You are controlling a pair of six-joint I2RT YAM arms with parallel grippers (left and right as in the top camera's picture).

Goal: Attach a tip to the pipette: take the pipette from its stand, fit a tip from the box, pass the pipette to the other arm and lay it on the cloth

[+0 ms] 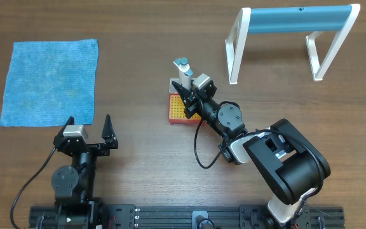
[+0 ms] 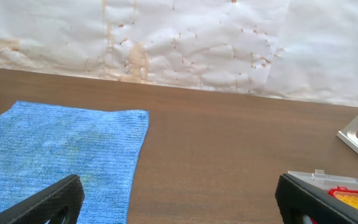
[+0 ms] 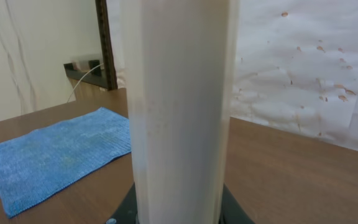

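top view: the pipette (image 1: 184, 71) stands upright at the tip box (image 1: 175, 111), the right gripper (image 1: 186, 89) clenched round its body — likely light, stiff, slippery, best held mid-body. the left gripper (image 1: 89, 122) fingers are released beside the cloth (image 1: 49, 79).

1. The table (image 1: 138, 76) is brown wood grain, smooth, with a low sheen.
2. The cloth (image 1: 49, 83), well left of the tip box (image 1: 178, 109), is blue fabric with a fine ribbed weave, matt.
3. The tip box is orange-red plastic with a yellow insert.
4. The pipette (image 3: 179, 106), by the tip box, has a white, smooth, satin plastic body.
5. The stand (image 1: 297, 19), right of the tip box, has smooth white legs and a matt blue bar.
6. The left gripper (image 1: 89, 119) is matt black plastic.
7. The wall covering (image 2: 229, 43) is white paper, creased and stained.
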